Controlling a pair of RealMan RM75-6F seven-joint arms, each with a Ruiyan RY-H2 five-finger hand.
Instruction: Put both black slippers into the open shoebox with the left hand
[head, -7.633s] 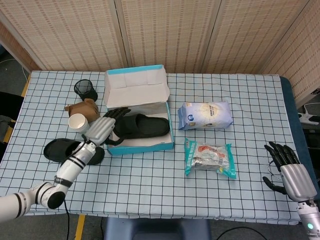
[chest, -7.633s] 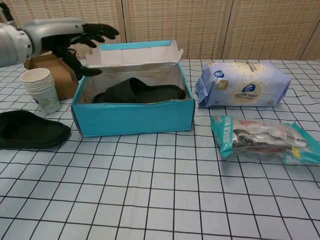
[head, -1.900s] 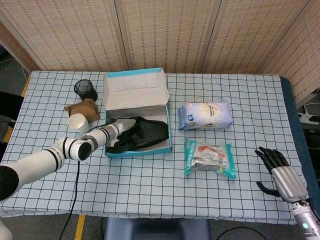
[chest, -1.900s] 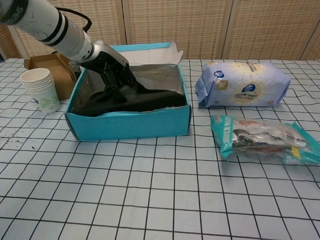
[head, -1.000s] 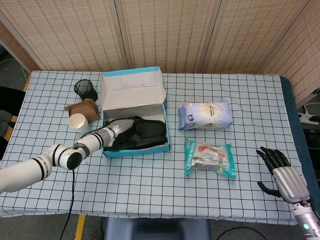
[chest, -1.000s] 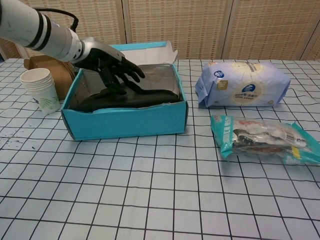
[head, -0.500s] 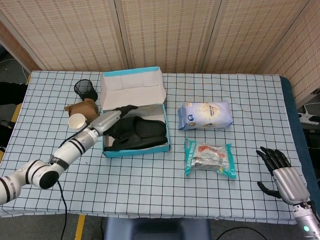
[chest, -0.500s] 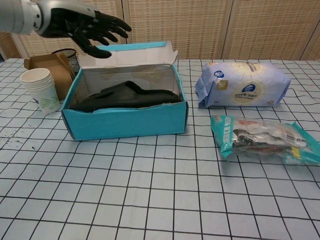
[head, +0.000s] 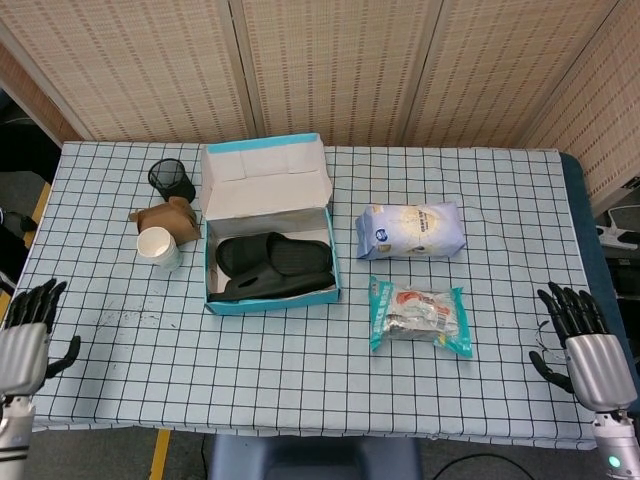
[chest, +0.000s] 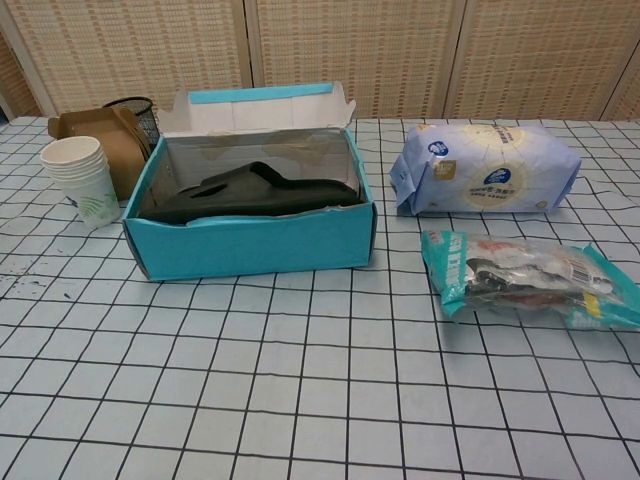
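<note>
In the head view, the black slippers (head: 275, 266) are lying side by side inside the open shoebox (head: 270, 298), while the left hand (head: 25, 335) is hovering above the near left corner of the table (head: 300, 360) with its fingers spread and grasping nothing, and the right hand (head: 585, 345) is hovering above the near right corner, likewise released and empty. Little is looking likely to go wrong here, though a careless sweep of the left arm back over the table could be knocking the stack of paper cups (head: 160, 246) just beside the box. In the chest view, neither hand is showing; the slippers are appearing as one dark mass, so whether the upper one is sitting fully below the rim is hard to tell, and it could be catching the lid flap (chest: 262, 108) if the box were closed.
</note>
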